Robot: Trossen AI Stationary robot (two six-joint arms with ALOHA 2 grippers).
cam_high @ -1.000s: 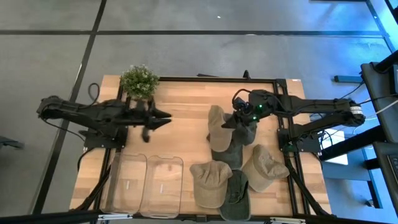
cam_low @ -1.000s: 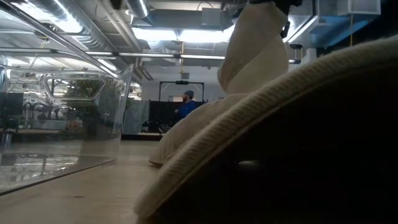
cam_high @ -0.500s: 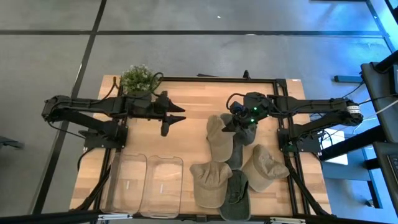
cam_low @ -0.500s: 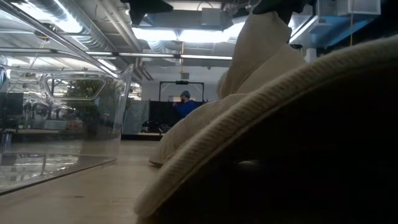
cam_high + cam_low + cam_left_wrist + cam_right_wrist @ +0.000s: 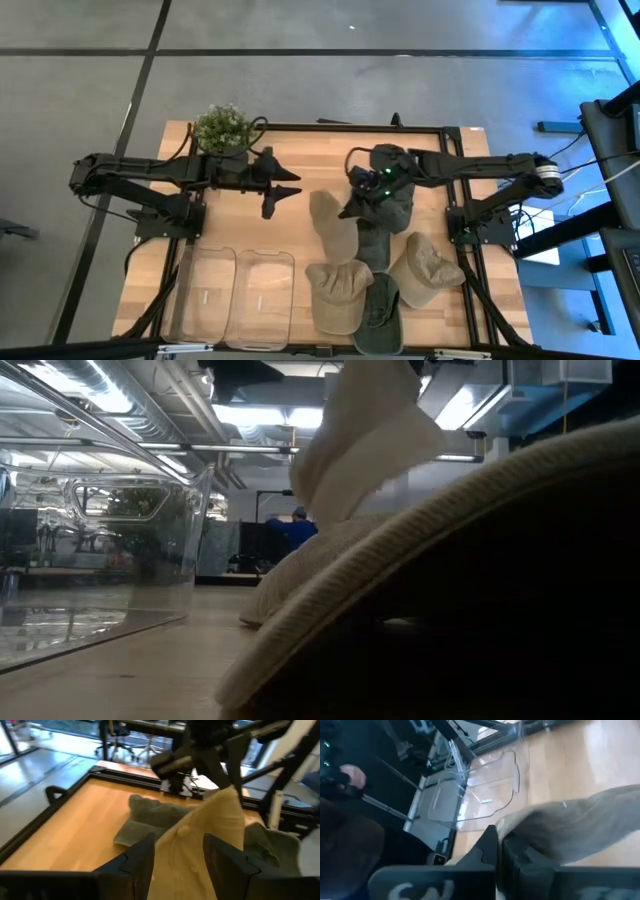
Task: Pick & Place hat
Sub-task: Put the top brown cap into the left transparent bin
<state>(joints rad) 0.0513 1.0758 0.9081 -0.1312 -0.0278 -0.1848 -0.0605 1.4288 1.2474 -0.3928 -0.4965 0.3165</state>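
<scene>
No readable writing; the white letters on the right wrist housing are cut off. Near table (image 5: 300,230) edge: two clear bins (image 5: 232,297) at left, beside them a pile of caps (image 5: 385,280), one tan cap (image 5: 430,580) filling the low view and hiding most behind it. Mid-table, right gripper (image 5: 350,207) pinched tight on a tan hat (image 5: 330,225), lifted and hanging over the wood just left of the pile. Bare wood lies between hat and left gripper (image 5: 275,192), which hovers mid-table, fingers (image 5: 137,862) spread, holding nothing. Far left corner: potted plant (image 5: 223,128). A person in blue (image 5: 295,530) stands in the room behind, small and dim.
</scene>
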